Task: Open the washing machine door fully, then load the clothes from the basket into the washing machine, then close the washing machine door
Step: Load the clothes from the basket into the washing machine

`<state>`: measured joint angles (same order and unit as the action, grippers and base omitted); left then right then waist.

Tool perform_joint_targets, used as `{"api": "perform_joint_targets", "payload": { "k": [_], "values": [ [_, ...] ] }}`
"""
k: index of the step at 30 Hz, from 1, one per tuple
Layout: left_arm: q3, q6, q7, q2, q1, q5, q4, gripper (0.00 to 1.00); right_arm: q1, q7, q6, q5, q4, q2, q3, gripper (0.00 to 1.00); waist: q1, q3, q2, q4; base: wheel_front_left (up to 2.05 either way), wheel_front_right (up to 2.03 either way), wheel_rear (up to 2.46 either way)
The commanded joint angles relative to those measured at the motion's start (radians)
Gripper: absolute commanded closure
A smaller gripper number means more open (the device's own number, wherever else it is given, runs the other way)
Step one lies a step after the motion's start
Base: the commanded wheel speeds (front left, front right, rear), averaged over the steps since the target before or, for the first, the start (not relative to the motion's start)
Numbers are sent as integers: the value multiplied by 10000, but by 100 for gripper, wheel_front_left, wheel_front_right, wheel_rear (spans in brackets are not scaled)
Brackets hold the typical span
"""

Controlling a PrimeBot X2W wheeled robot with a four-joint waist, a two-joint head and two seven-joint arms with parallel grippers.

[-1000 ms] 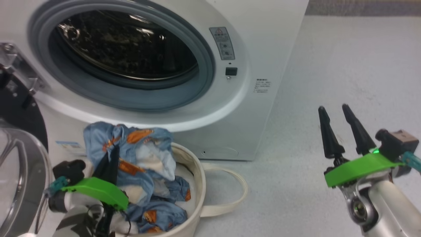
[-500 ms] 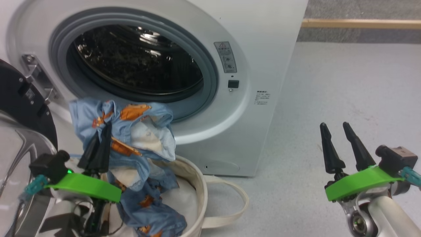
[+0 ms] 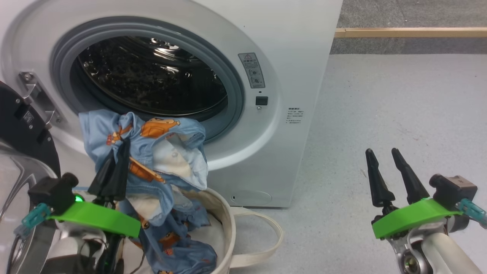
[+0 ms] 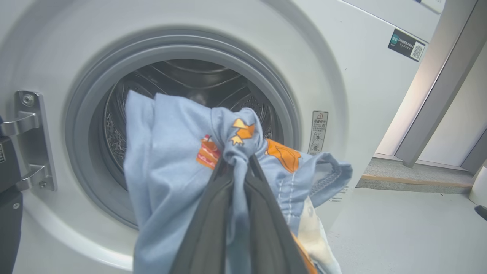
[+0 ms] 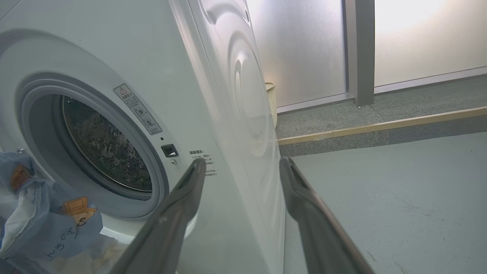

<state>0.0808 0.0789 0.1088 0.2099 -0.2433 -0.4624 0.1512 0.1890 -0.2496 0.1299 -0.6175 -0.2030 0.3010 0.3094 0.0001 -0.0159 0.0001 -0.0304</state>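
Pale grey floor [image 3: 399,114], white washing machine [image 3: 296,45] standing on it, cream basket [image 3: 229,232] beside the machine's front

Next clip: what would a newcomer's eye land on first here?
First, the light blue clothes with orange patches, pinched in the shut jaws of the left gripper and hanging over the basket at lower left. Behind them gapes the washing machine, its drum dark and its door standing wide open at the left. The right gripper hovers at lower right, jaws open and holding nothing.
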Motion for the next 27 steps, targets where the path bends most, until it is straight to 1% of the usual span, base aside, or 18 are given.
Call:
{"api": "perform_joint_targets", "payload": {
  "k": [1, 5, 10, 16, 21, 26, 27],
  "values": [
    [-342, -50, 83, 162, -490, -11, -327, 100, 48, -122, 8, -52, 270, 160, 138, 0, -1, -11, -1, 10, 0, 0, 0],
    [-281, -162, 385, 13, -656, 73, 272, 100, 84, -122, 8, -64, 280, 218, 185, 0, -1, -72, -1, 150, 0, 0, 0],
    [-212, -190, 709, -61, -1108, 180, 978, 100, 117, -122, 8, -52, 311, 384, 104, 0, -1, -261, -1, 319, 0, 0, 0],
    [-144, -130, 1061, -30, -2375, 336, 2023, 100, 172, -122, 8, -46, 399, 555, -21, 0, -1, -652, -1, 594, 0, 0, 0],
    [-392, -201, 1379, 111, -3648, 496, 2741, 100, 343, -122, 8, -8, 549, 716, -64, 0, -1, -1099, -1, 874, 0, 0, 0],
    [-673, -249, 1479, 317, -4432, 538, 4189, 100, 452, -122, 8, 24, 645, 837, -132, 0, -1, -1706, -1, 1129, 0, 0, 0],
    [-761, -244, 1503, 409, -4791, 590, 4895, 100, 491, -122, 8, 46, 680, 905, -167, 0, -1, -1992, -1, 1198, 0, 0, 0]
  ]
}}
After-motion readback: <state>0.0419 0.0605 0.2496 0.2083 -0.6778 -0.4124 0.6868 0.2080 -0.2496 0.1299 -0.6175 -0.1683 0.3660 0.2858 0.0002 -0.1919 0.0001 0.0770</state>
